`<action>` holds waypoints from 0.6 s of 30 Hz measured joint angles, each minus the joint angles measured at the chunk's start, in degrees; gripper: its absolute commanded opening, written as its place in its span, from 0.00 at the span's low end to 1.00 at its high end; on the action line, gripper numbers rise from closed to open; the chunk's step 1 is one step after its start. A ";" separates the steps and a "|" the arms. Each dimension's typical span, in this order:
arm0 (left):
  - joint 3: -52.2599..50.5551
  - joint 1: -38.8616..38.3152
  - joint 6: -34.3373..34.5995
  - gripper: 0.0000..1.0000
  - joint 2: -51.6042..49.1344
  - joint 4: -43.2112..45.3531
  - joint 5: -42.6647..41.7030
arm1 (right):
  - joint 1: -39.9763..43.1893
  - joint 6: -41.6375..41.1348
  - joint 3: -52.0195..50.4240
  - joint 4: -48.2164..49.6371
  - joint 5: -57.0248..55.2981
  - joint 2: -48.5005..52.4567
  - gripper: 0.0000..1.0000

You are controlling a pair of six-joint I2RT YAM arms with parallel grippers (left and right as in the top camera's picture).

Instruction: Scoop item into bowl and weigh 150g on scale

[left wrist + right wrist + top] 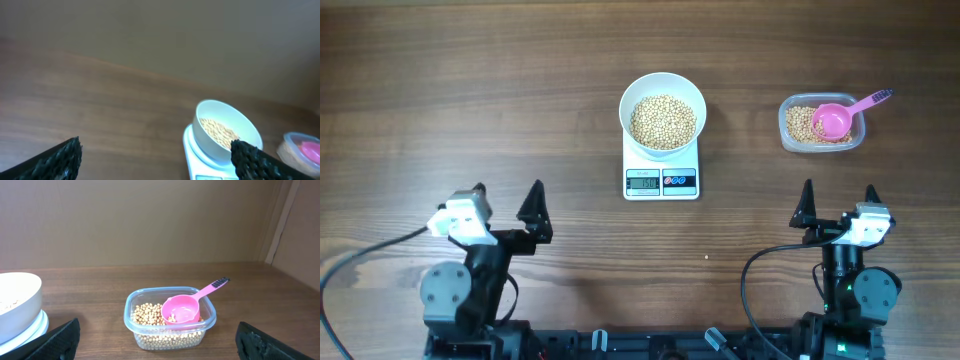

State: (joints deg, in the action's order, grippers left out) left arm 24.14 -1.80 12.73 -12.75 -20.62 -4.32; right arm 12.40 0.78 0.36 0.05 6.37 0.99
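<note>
The table (pixel 470 80) was a warm mid-brown wood with long, streaky grain running across it, darker in some bands. The bowl (pixel 662 152) was plain white, no pattern at all, and the beans (pixel 663 121) were a pale tan-beige. The scale (pixel 632 160) was white too, with a grey display (pixel 643 181) and a dark panel (pixel 680 181). The tub (pixel 784 120) was clear plastic, and the scoop (pixel 833 121) was bright pink with a dark ridged tip on its handle (pixel 220 282). The left gripper (pixel 508 190) and right gripper (pixel 839 190) both had black, knobbly-textured fingers and white housings (pixel 865 225). The wall (pixel 150 220) was flat beige.
</note>
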 measured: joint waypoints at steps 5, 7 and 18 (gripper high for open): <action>-5.40 2.23 0.00 1.00 3.65 5.81 0.00 | 0.00 0.00 0.00 -0.02 0.00 0.00 1.00; -6.80 2.32 0.00 1.00 4.28 7.06 0.00 | 0.00 0.00 0.00 -0.02 0.00 0.00 1.00; -15.37 2.36 0.00 1.00 11.50 13.27 -0.02 | 0.00 0.00 0.00 -0.02 0.00 0.00 1.00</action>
State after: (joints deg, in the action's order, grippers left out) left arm 8.78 0.56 12.73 -1.26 -7.35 -4.34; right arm 12.40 0.78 0.36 0.03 6.37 0.99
